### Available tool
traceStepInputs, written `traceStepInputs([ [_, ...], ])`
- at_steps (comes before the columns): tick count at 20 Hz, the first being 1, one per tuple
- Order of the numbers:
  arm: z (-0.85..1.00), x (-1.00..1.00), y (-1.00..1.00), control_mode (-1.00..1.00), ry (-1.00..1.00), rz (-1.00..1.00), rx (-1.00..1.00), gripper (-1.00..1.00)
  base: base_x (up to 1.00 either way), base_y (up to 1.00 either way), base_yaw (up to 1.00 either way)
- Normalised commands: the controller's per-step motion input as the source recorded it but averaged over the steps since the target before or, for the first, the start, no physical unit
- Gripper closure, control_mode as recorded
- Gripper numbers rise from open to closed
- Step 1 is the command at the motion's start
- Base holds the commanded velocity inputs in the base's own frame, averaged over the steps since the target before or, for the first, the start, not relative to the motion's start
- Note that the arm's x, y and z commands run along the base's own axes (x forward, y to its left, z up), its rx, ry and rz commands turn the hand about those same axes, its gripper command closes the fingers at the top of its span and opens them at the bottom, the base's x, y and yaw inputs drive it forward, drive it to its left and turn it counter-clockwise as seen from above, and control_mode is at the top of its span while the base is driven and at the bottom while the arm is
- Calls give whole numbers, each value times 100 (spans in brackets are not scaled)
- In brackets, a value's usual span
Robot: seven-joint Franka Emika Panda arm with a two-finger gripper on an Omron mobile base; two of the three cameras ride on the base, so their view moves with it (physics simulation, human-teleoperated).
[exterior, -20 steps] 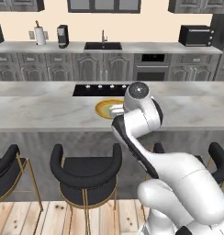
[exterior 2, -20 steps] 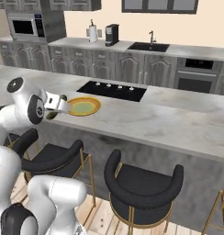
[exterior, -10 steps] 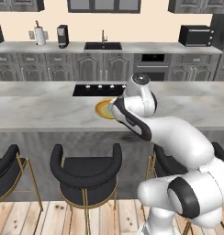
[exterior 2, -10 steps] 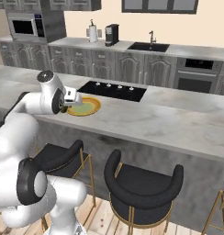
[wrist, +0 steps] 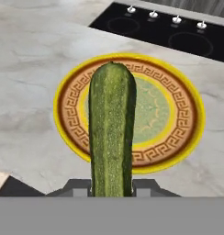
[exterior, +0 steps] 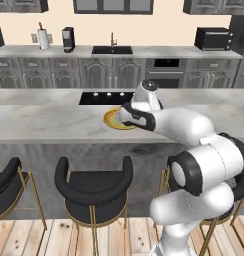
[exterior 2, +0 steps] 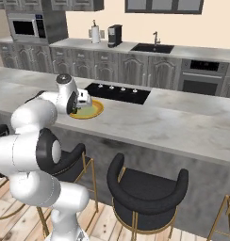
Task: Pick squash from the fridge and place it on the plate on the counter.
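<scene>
Simulated kitchen, grey marbled tabletop (exterior: 49,122) across mid frame, black cooktop (wrist: 178,36) at upper right of the hand view, dark bar stools (exterior: 93,187) in front. The plate (wrist: 70,114) sits on the tabletop just beside the cooktop, yellow rim with a patterned band and pale green centre. Since 1 s ago the arm has shifted a little at the elbow, and the gripper (exterior: 125,114) still hangs over the plate at centre of the left base view. Gripper is clamped on the squash (wrist: 112,128), which points out from the fingers (wrist: 79,187) across the plate's centre in the hand view. Squash looks above the plate, contact unclear. Carry looks done; judged next: lower, then release.
</scene>
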Motion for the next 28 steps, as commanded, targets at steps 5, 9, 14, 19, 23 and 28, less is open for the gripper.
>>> traceStepInputs([
  [5,-44,65,0,-100,0,10,0,100,0,0,0],
  [9,-40,53,0,-100,0,9,0,100,0,0,0],
  [14,-36,50,0,-100,0,9,0,100,0,0,0],
  [19,-30,43,0,-100,0,8,0,100,0,0,0],
  [23,-19,39,0,-100,0,7,0,-100,0,0,0],
  [28,4,9,-6,-100,0,6,1,-100,0,0,0],
])
